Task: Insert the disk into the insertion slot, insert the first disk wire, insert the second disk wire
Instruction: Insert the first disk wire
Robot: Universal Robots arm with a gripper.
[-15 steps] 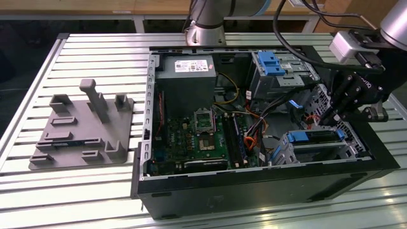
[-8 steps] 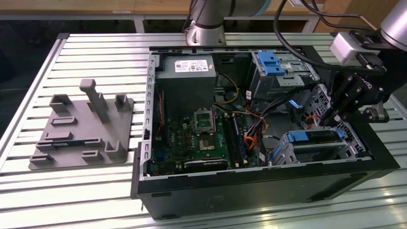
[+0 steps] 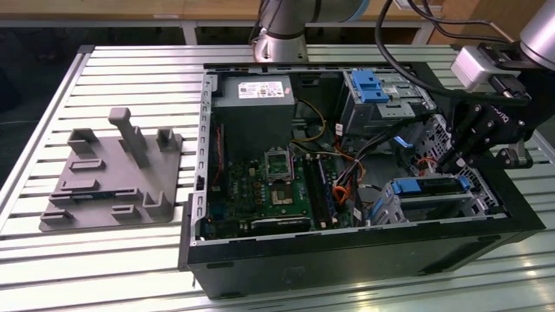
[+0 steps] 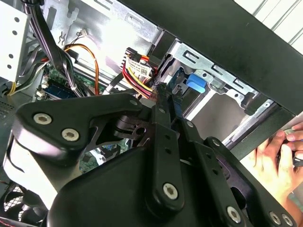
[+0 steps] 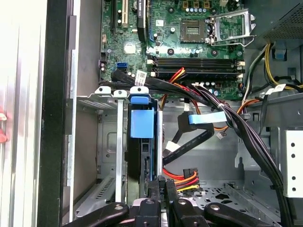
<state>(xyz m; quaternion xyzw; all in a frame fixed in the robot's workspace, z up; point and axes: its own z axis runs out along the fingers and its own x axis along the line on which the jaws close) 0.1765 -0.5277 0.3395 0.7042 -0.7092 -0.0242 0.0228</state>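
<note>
The disk sits in the insertion slot; the end effector hangs at its end, and I cannot tell its grip.

I see a slatted metal table glaring under bright light; brown boards run along twelve o'clock, dark floor at ten.
</note>
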